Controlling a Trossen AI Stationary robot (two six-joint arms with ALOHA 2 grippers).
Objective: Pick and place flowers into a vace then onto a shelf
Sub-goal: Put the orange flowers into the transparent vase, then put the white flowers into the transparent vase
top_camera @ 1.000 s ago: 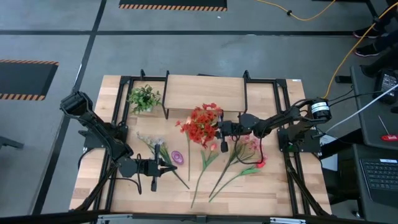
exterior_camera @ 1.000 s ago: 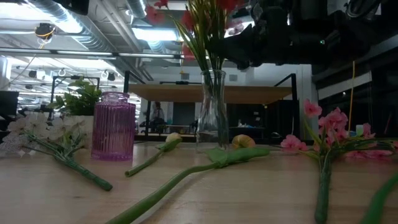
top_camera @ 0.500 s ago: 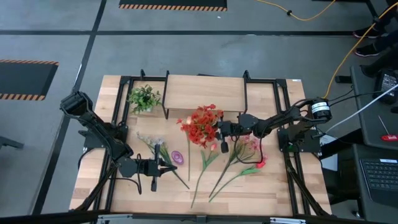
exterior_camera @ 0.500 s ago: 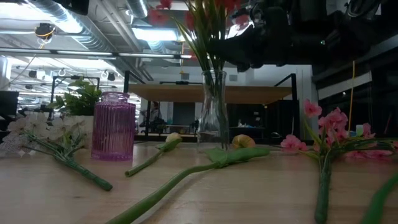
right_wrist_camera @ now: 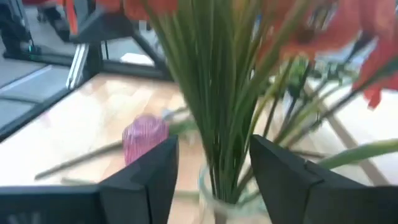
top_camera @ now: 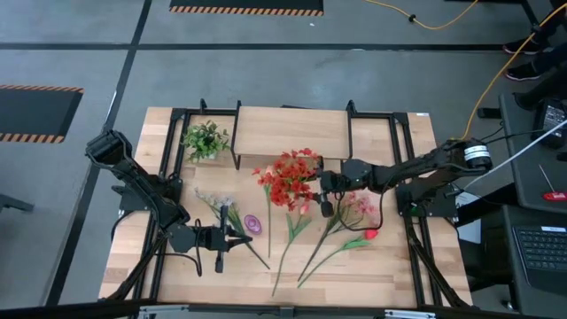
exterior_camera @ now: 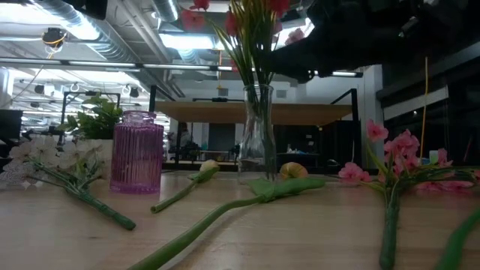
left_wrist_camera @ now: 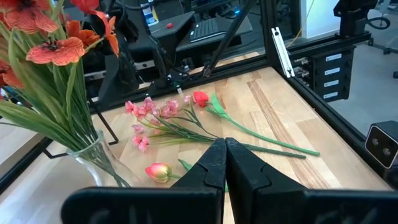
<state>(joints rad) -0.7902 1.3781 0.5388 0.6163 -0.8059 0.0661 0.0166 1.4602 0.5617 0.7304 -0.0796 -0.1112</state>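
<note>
High view: your right hand [top_camera: 322, 193] is standing released beside the red spray [top_camera: 285, 177] in the vase; other flowers [top_camera: 350, 221] are lying on the tabletop [top_camera: 390, 266]; left hand [top_camera: 232, 237] clenched.

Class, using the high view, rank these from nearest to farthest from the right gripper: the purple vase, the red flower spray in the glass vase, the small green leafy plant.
Measured from the right gripper:
1. Red flower spray, just beside it at the table's middle.
2. Purple vase, farther toward the left arm's side, nearer the front edge.
3. Green leafy plant, at the far back-left corner by the shelf.
</note>
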